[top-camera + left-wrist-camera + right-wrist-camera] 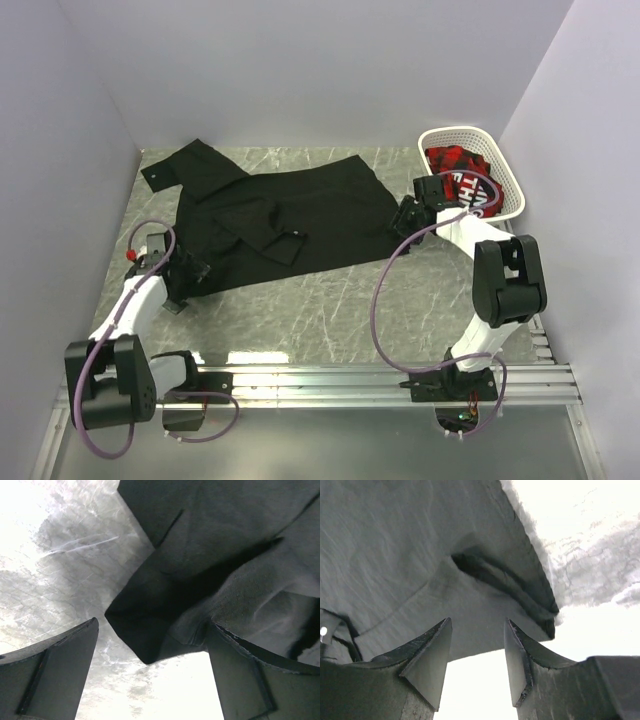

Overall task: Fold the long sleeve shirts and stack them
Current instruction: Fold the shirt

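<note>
The table (330, 300) is grey with pale streaks, like stone. A big black shirt (300, 215) lies spread out on it, from the far left corner across the middle, with a few folds. A white basket (462, 134) sits in the far right corner, near the shirt's right edge.

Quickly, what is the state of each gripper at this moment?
Left gripper: open, holding nothing; a shirt corner lies between its fingers.
Right gripper: open, holding nothing, over the shirt's edge.
</note>
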`<action>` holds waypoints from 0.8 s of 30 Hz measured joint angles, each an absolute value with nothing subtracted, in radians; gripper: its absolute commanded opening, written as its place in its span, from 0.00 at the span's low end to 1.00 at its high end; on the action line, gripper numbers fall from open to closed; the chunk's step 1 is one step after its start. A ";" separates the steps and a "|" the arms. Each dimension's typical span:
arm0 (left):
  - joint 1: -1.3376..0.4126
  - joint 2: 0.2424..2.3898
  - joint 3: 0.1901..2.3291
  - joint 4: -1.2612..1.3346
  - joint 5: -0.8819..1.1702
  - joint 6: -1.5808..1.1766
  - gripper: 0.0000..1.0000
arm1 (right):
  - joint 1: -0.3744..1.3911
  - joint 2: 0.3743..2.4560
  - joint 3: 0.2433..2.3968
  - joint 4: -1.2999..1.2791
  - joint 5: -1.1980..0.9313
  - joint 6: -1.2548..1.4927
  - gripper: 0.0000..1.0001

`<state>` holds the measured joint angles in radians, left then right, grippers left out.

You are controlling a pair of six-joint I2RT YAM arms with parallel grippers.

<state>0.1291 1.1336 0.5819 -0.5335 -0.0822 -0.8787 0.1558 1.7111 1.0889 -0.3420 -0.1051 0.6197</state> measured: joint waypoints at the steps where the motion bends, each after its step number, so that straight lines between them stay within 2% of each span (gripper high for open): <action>1: 0.129 1.145 0.582 -0.533 -0.082 -0.881 0.92 | 0.150 1.719 1.085 -0.330 -0.114 0.625 0.53; 5: 0.129 1.185 0.582 -0.524 -0.088 -0.896 0.87 | 0.130 1.754 1.063 -0.302 -0.141 0.645 0.44; 10: 0.146 1.254 0.613 -0.524 -0.106 -0.908 0.87 | 0.107 1.778 1.039 -0.302 -0.144 0.665 0.41; 18: 0.301 1.280 0.635 -0.523 -0.129 -0.912 0.88 | 0.095 1.771 1.025 -0.297 -0.142 0.689 0.41; 24: 0.342 1.308 0.678 -0.507 -0.108 -0.902 0.81 | 0.094 1.749 0.998 -0.294 -0.141 0.691 0.41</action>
